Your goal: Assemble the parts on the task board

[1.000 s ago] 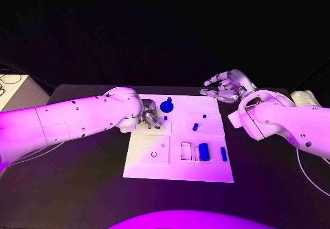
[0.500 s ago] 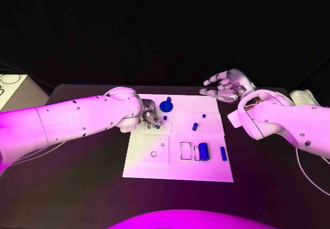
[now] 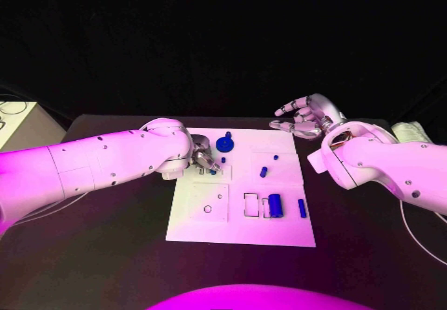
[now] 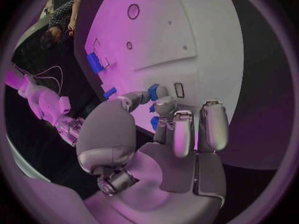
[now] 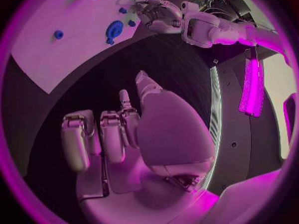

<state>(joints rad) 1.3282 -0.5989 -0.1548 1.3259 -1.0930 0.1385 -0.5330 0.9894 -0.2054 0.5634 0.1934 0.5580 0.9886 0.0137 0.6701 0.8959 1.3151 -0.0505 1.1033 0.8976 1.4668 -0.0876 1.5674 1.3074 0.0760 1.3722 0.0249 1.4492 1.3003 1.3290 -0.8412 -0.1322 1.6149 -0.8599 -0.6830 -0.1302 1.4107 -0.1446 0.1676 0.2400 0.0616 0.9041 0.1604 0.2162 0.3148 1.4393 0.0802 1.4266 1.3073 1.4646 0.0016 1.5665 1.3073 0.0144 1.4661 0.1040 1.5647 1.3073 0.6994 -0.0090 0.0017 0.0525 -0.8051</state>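
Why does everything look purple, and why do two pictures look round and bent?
Head view: coloured light tints the arms and the white board magenta, and the room behind is dark. Wrist views: fisheye lenses make round pictures, so the board's straight edges curve.

The task board (image 3: 240,223) looks like smooth, matt white plastic. The blue parts (image 3: 275,205) seem glossy plastic, though they are small. The arms (image 3: 93,165) have smooth shells; the right hand (image 3: 305,117) is shiny metal. The table (image 3: 103,258) is matt.

Two bulky smooth white arm shells dotted with small dark screws, each ending in a silver metallic hand, left hand (image 3: 203,161) and right hand (image 3: 305,117), with segmented jointed fingers (image 4: 211,125)
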